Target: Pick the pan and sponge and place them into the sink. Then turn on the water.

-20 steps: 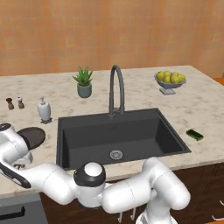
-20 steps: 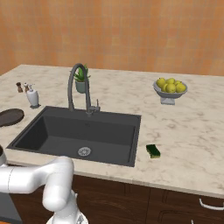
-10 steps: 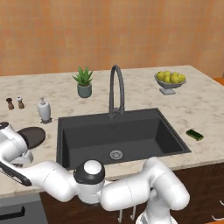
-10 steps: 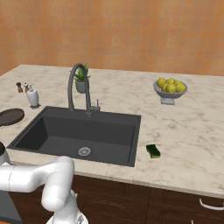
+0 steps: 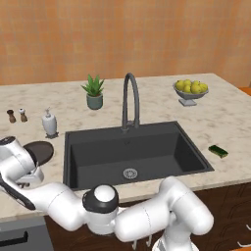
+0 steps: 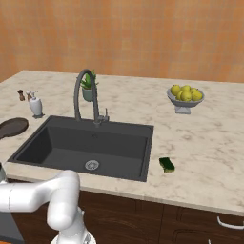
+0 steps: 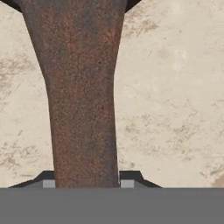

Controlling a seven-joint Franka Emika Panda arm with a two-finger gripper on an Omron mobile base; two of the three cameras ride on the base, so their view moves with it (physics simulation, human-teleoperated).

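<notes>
Rust-brown, the long handle of the small round dark pan (image 7: 83, 96) sits clamped between the gripper (image 7: 83, 183) fingertips, left of the dark grey sink (image 5: 132, 157).

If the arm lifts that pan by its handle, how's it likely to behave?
The pan looks rigid, so it shouldn't flex. Gripped on the long handle, its round body would probably droop or swing. The gripper pinches the flat handle from both sides, likely limiting twisting.

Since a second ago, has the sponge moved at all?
No. In the right base view the sponge lies on the counter just right of the sink, near its front corner, as it did before. The left base view agrees.
</notes>
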